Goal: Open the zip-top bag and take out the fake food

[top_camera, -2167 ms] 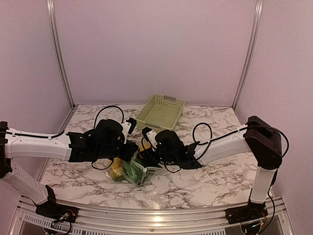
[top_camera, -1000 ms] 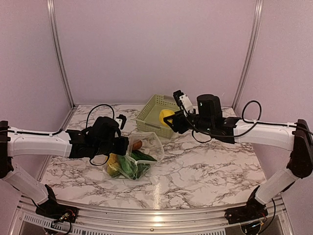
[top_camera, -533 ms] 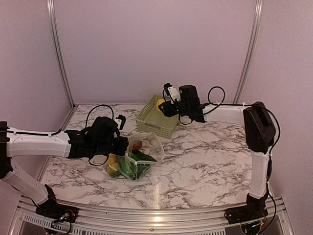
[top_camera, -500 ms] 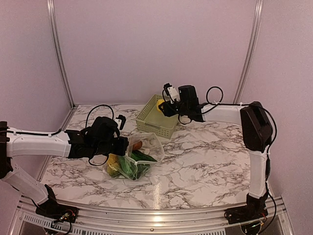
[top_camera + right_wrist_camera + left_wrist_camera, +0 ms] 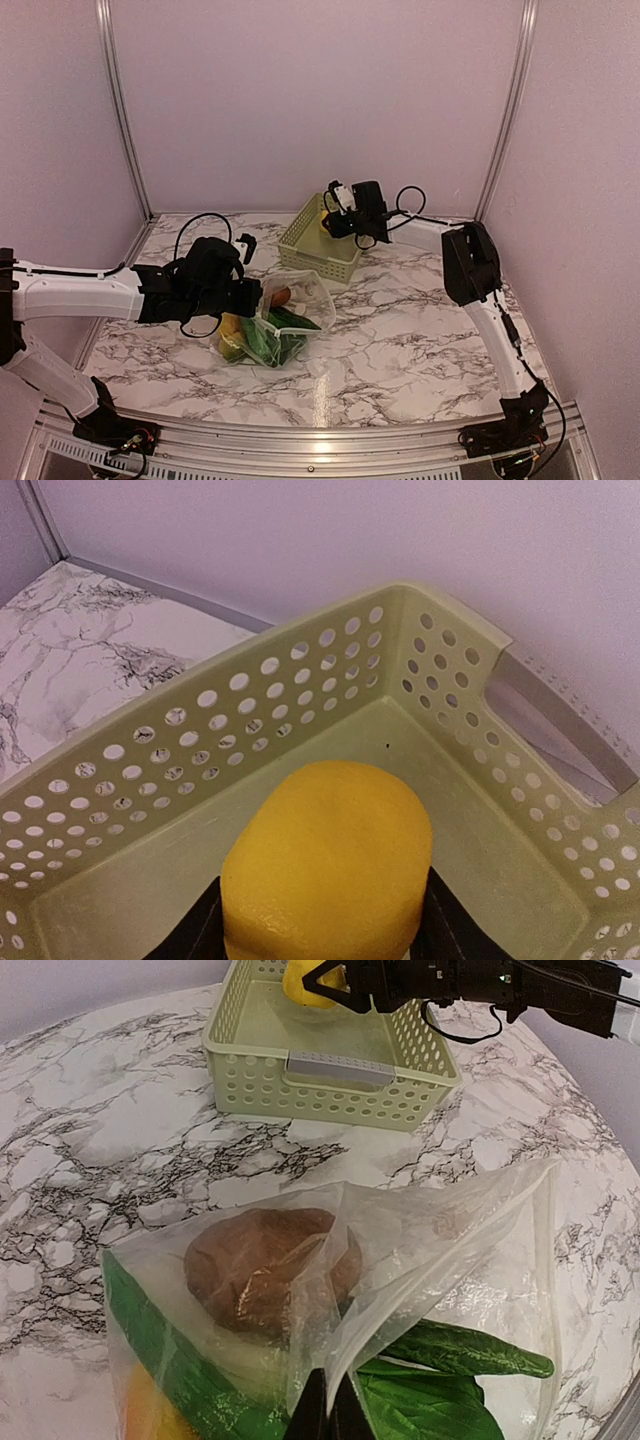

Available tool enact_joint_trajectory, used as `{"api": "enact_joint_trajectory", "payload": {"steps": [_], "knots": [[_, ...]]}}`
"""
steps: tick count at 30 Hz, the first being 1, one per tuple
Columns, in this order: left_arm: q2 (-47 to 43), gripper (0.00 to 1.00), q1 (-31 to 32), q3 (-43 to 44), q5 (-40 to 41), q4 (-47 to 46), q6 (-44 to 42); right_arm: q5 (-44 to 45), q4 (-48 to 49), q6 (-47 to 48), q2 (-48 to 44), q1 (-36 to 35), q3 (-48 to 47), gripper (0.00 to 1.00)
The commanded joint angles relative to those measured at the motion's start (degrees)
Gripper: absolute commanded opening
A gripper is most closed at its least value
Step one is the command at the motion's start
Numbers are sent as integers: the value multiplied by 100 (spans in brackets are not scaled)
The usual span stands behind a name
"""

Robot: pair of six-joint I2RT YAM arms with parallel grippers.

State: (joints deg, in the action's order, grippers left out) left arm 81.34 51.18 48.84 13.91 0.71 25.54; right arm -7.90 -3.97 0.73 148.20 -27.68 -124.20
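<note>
The clear zip-top bag (image 5: 306, 292) lies on the marble, mouth open towards the basket. My left gripper (image 5: 252, 296) is shut on its upper film edge (image 5: 345, 1360) and holds it up. Inside the bag lies fake food: a brown piece (image 5: 262, 1268), green leafy pieces (image 5: 440, 1400) and an orange-yellow fruit (image 5: 233, 336). My right gripper (image 5: 330, 224) is shut on the yellow lemon (image 5: 330, 860), which hangs just above the floor of the pale green basket (image 5: 480, 830). The left wrist view shows the lemon (image 5: 303, 984) over the basket's far part.
The basket (image 5: 300, 250) stands at the back of the table, just beyond the bag, with nothing else seen inside it. The right arm stretches in from the right across the basket's right rim. Purple walls close the back and sides.
The right arm has swung back with the lemon, from above the table to inside the basket. The left gripper has moved a little to the left, with the bag's edge.
</note>
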Motion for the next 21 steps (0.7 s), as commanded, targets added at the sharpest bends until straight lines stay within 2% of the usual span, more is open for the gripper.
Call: {"api": "enact_joint_trajectory", "payload": {"steps": [1,4,8,14,21], "knots": [[-65,0,-59,-56,20,118,-23,-33,-314,51,285,63,-730,46],[-44,0,-67,-50,28,137,-31,-118,-308,11,345,87,-886,64],[-42,0,-85,-30,28,163,-57,-170,-353,23,170,88,-883,72],[-12,0,-101,-24,-17,121,-69,-503,-273,66,-732,88,-100,73],[29,0,-102,-37,-103,-3,-20,-998,842,-42,-2736,-9,2516,71]]}}
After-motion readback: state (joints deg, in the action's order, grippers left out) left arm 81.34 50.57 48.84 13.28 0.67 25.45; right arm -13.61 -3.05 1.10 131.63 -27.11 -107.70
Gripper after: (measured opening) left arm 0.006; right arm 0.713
